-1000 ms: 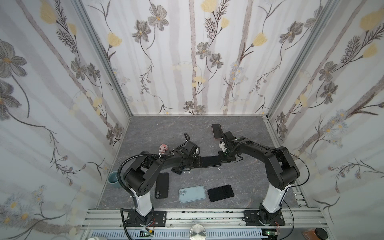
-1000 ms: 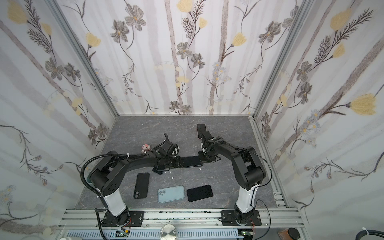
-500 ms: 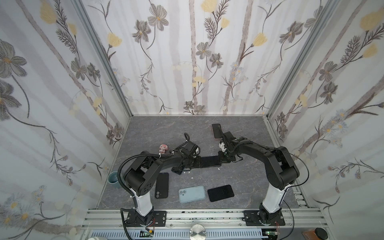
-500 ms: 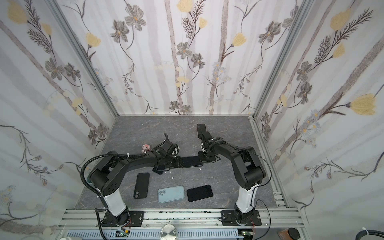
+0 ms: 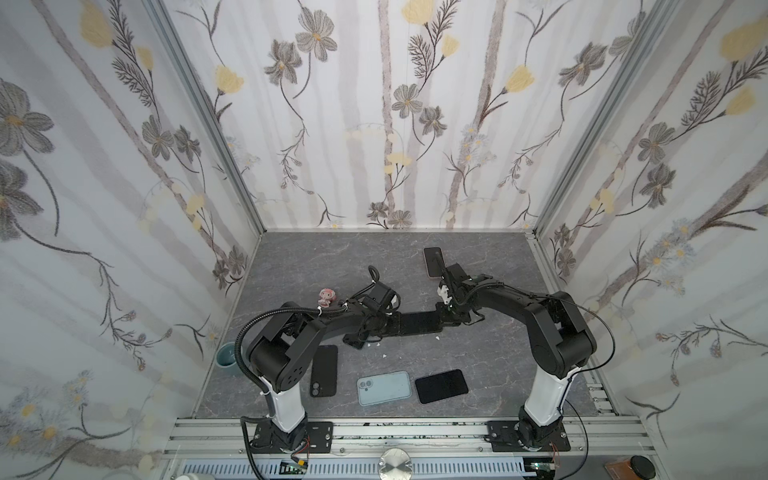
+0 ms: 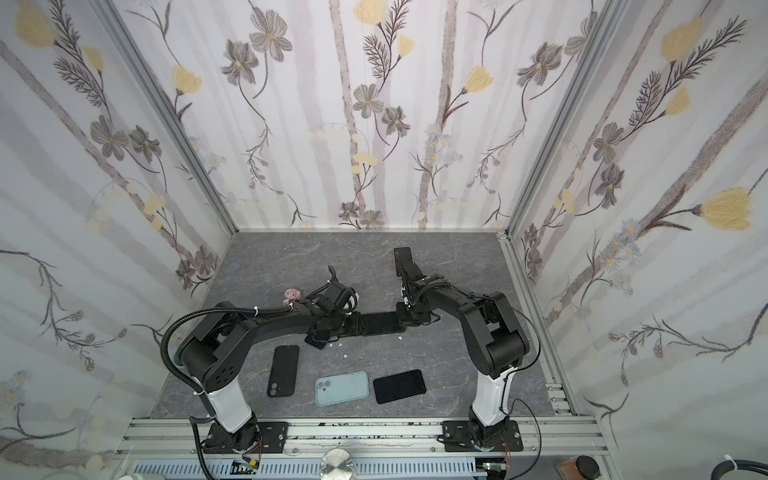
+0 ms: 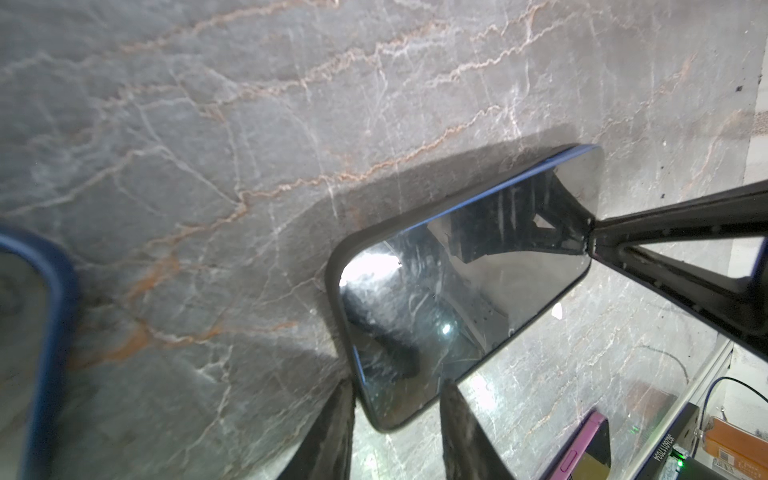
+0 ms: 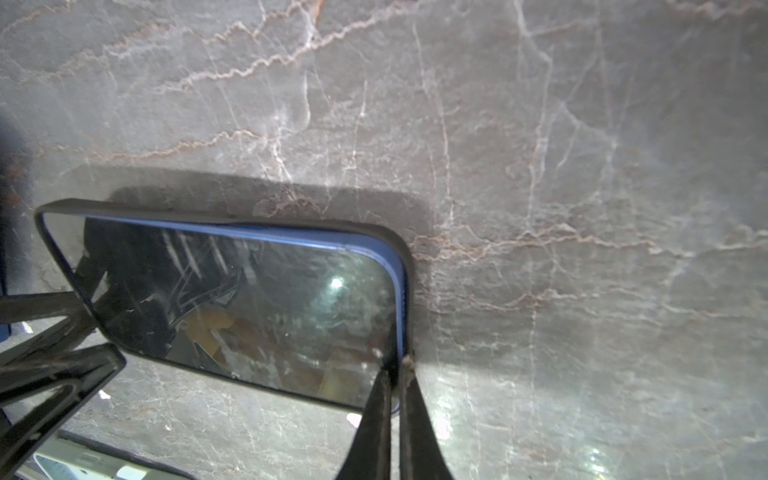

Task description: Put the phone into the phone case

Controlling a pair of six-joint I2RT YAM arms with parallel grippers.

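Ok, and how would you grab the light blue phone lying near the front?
The light blue phone lies flat, camera side up. Come straight down and pinch its two long edges at the middle; a black phone and a black case sit near its short ends.

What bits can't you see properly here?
- Left wrist view: whether the left end effector squeezes the phone, unclear.
- Left wrist view: blue thing, blurred, and pink phone, both cut by edges.
- In a top view: teal cup, partly behind the left arm.

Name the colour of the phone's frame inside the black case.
The phone's frame is blue; the right wrist view shows it best.
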